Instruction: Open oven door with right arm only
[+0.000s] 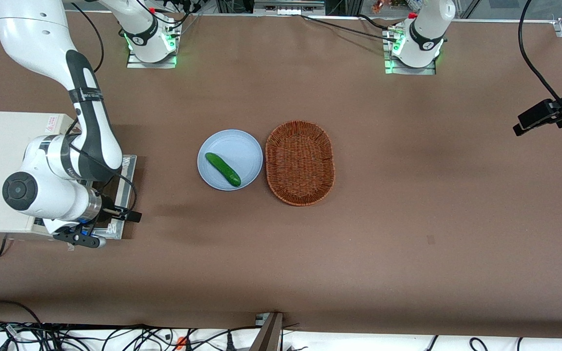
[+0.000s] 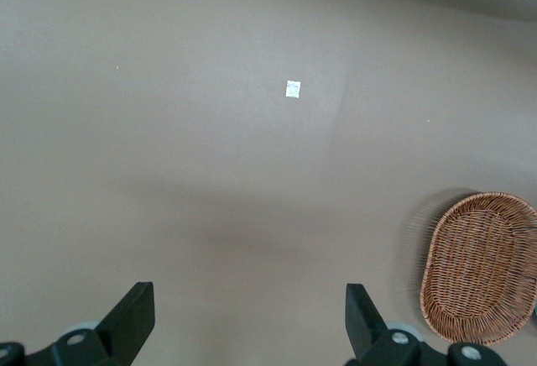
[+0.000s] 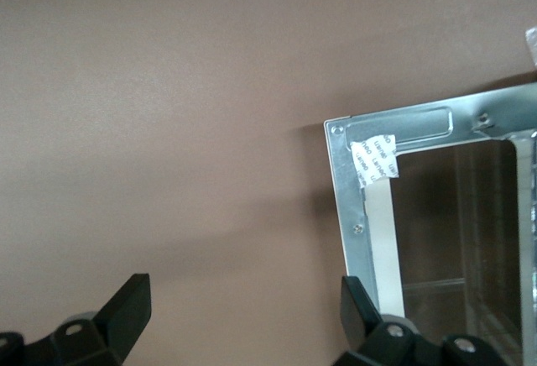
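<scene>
My gripper (image 3: 239, 320), fingers apart, hovers over the lowered oven door (image 3: 436, 215); descending further risks striking its glass

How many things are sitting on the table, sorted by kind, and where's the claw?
Toaster oven, its oven door lying open: 1
Plate: 1
Cucumber on the plate: 1
Wicker basket beside the plate: 1
Total: 4
The claw hangs open above the door's corner.

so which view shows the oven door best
The right wrist view: the oven door lies open, its shiny metal frame and glass close up. In the front view the right arm and gripper cover most of it. The left wrist view shows none.
</scene>
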### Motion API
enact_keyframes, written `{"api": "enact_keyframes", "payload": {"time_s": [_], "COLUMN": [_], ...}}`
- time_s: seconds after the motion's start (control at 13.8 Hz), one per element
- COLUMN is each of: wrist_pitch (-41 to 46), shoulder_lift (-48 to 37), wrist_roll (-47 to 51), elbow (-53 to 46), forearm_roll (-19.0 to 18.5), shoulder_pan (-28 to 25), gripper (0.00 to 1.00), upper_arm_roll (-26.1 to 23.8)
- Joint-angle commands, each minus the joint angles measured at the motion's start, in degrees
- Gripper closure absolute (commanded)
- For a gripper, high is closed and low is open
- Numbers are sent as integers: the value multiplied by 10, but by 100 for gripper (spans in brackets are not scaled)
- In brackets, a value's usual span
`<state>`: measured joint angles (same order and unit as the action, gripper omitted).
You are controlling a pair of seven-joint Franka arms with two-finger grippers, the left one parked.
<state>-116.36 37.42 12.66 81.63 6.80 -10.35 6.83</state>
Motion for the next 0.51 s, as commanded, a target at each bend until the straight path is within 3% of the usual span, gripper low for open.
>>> {"api": "enact_keyframes", "payload": {"time_s": [0.0,0.43], "wrist_pitch": [45,168], "shoulder_lift": [-55,-213], "wrist_roll": [-31,-92], "elbow": [-7,2], "forearm_roll": [-27,-23], "shoulder_pan": [-1,-3], "gripper": [0,0], "upper_arm_roll": [2,2]}}
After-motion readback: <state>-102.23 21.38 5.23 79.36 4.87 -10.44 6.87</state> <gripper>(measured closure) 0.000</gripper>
